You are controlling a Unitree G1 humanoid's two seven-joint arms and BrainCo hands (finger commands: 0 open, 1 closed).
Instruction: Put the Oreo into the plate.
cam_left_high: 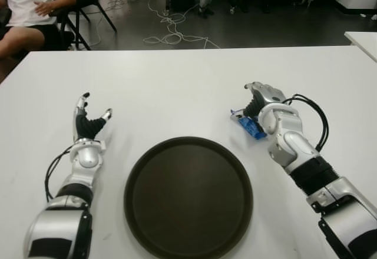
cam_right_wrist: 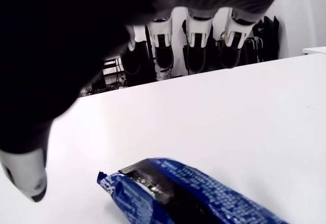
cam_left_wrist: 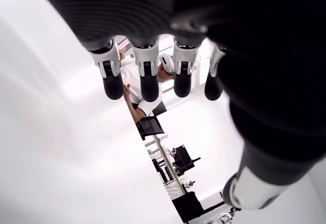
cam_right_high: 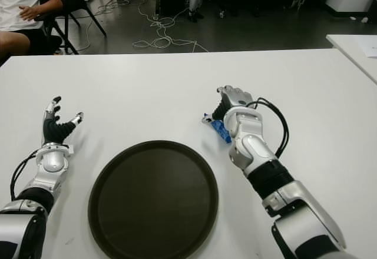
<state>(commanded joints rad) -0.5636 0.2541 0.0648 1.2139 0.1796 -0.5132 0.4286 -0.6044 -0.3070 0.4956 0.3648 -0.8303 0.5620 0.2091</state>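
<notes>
We see the blue crinkled-foil Oreo packet lying flat on the white desk, right of centre and just beyond the right rim of the round dark brown plate near the front edge. Our right robot hand arches over the packet with fingers extended and apart, gripping nothing. Our left robot hand shows left of the plate, fingers spread, empty.

Looking down from the head at the plate, both eyes sharing it; wrist cameras hugging their own fingers.
</notes>
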